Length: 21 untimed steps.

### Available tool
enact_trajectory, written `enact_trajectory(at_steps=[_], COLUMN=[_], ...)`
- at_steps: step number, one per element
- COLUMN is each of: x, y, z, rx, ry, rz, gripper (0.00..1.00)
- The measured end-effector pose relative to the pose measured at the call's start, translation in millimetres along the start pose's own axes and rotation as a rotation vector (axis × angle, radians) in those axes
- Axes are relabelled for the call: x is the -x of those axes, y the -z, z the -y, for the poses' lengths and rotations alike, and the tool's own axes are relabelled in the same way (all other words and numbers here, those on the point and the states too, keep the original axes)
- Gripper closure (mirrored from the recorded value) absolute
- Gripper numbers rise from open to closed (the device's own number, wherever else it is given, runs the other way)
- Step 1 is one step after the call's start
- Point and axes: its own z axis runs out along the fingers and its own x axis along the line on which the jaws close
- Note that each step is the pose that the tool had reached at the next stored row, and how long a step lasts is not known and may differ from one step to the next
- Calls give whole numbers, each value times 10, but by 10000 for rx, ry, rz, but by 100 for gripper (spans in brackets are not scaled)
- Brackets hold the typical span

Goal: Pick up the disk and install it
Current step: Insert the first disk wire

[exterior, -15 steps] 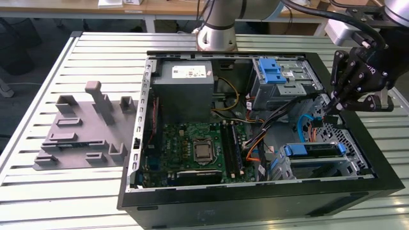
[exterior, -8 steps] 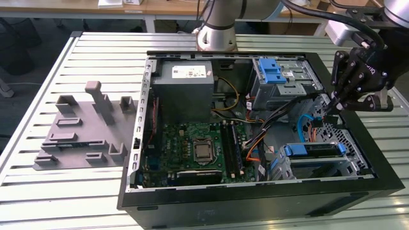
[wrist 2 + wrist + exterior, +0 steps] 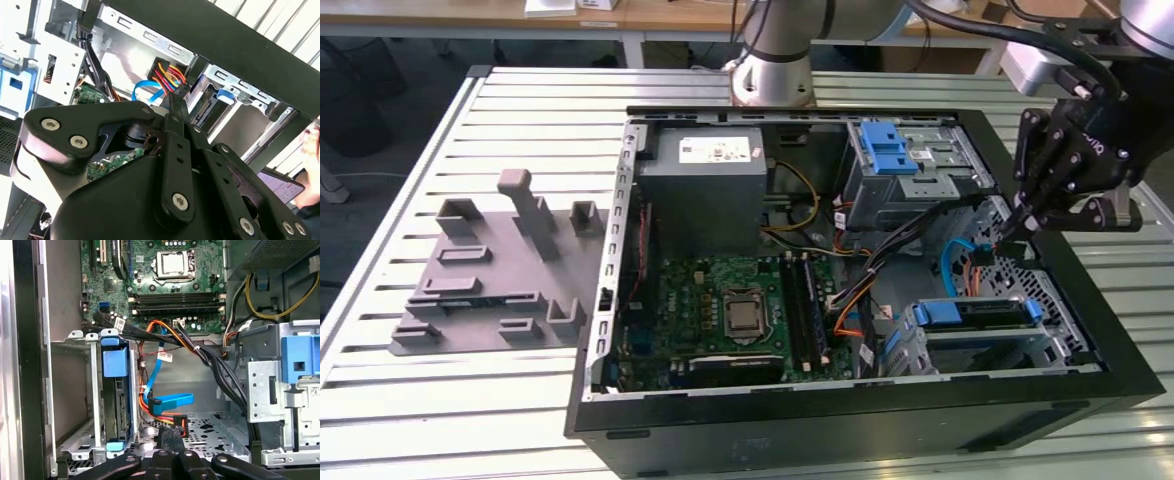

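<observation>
A: How do the fingers (image 3: 172,437) stand?

B: Pressed together, with nothing between them. In the first wrist view their two thin black tips meet above the perforated floor of the computer case (image 3: 1047,420), right by the plug where the red, yellow and black wires (image 3: 165,412) end. The second wrist view shows the same closed pair (image 3: 176,107) pointing at that bundle.

A: And the gripper (image 3: 1017,222) itself?

B: In the exterior view it hangs above the case, toward the exterior view's right wall, between the two drive cages.

A: Where is the disk?

B: The disk (image 3: 116,400) sits in the metal cage (image 3: 75,390) near the case's front corner, on edge, with its blue frame and blue tab showing. In the exterior view the disk (image 3: 974,314) lies below the gripper, apart from it.

A: What surrounds them?

B: A blue flat cable (image 3: 172,401) just beside the fingers, the green motherboard (image 3: 727,315), a grey power supply box (image 3: 707,190), and a grey plastic holder (image 3: 494,275) on the slatted counter (image 3: 400,420).
</observation>
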Motion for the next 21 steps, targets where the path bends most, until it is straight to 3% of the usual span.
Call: enact_trajectory(at_steps=[2,4,7,9,12,14,18,21], x=[5,12,39,92,132,142,164,173], y=[-13,-15,-17,-21,-37,-55,-87,-98], z=[11,13,12,9,6,8,44,74], rx=[-1,-11,-32,61,384,519,550,548], ry=[-13,-15,-16,-16,-111,-211,-346,-492], rz=[-93,-273,-758,-800,-821,-827,-832,-907], gripper=[89,89,76,76,76,76,76,76])
